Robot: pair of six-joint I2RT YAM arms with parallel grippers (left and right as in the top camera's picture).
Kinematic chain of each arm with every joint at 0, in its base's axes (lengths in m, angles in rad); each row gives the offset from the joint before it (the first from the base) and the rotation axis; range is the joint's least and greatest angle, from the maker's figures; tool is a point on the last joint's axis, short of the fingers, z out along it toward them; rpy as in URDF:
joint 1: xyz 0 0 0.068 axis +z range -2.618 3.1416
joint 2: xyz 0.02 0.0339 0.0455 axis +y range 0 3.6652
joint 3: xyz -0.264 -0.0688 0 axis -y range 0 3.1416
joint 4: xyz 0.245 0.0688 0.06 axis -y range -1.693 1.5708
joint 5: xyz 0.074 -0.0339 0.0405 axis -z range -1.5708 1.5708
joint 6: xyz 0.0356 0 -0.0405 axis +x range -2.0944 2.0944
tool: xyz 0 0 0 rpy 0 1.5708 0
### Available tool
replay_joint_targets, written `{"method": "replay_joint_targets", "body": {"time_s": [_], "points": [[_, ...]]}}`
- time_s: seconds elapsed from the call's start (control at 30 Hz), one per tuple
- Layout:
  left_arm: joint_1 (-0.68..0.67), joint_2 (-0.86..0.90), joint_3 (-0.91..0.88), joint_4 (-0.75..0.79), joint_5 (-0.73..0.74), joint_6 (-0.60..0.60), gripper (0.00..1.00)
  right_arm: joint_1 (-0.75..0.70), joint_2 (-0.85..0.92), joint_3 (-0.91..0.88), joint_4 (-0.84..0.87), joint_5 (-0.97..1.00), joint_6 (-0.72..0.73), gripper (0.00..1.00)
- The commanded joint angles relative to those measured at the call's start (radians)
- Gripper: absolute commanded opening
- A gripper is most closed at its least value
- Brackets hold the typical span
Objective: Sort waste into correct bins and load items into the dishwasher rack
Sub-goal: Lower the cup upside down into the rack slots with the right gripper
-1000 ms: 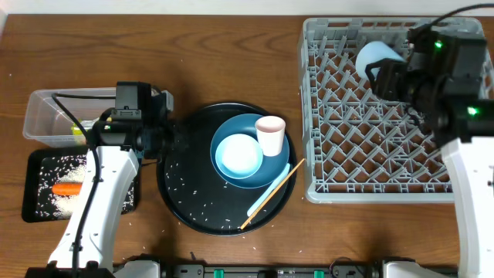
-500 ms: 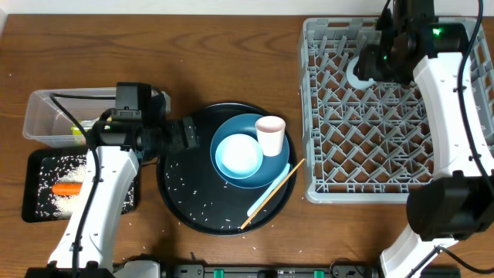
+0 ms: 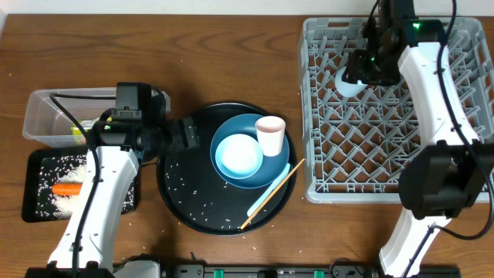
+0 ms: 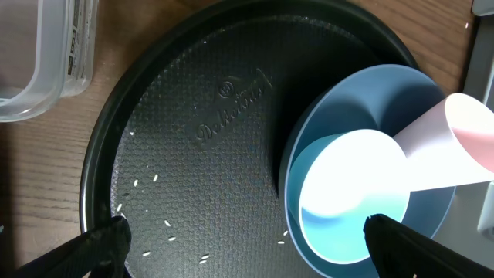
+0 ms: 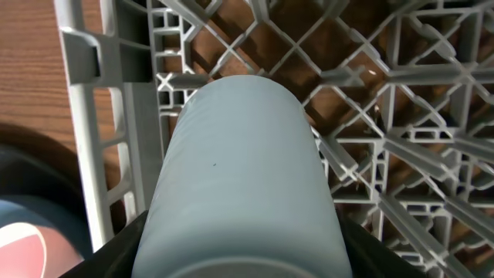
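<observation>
The right fingers (image 3: 361, 68) are clenched on the small light-blue cup (image 3: 346, 82); they hold it over the rear left part of the dishwasher rack (image 3: 309, 154), close to the rack's left wall. In the right wrist view the cup fills the middle of the picture with its side turned to the camera, 1 dark finger at each lower corner and the grey lattice and pegs beneath; whether the cup touches the pegs I cannot tell.

The left fingers (image 3: 189, 134) are released and spread wide, grasping nothing; they hang over the left half of the large round black tray (image 3: 174, 197), just beside the dark-blue plate (image 3: 276, 166). In the left wrist view the 2 tips stand at the lower corners, with bare tray floor and part of the bowl between them.

The plate lies on the right half of the round tray; the pale-blue bowl (image 3: 238, 154) sits in it, and the small pink cup (image 3: 270, 136) stands at the bowl's right edge. The chopsticks (image 3: 297, 169) and the slim pale-blue utensil (image 3: 253, 208) lie side by side, slanting across the tray's lower right rim; loose rice grains (image 3: 197, 205) dot the tray floor.

At the left of the surface (image 3: 231, 46) the clear tub (image 3: 35, 116) holds the yellow-green wrapper (image 3: 77, 130), partly hidden by the left arm; just in front of it, the shallow black tray (image 3: 35, 208) holds the carrot (image 3: 67, 188) among more rice.
</observation>
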Motion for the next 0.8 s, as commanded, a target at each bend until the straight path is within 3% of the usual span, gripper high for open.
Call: {"method": "replay_joint_targets", "body": {"time_s": [0.0, 0.77], "points": [[0.004, 0.001, -0.001, -0.003, -0.013, 0.010, 0.98, -0.009, 0.010, 0.018, 0.005, -0.015, -0.018, 0.01], [0.004, 0.001, -0.001, -0.003, -0.013, 0.010, 0.98, -0.011, 0.031, -0.076, 0.036, 0.079, -0.018, 0.01]]}}
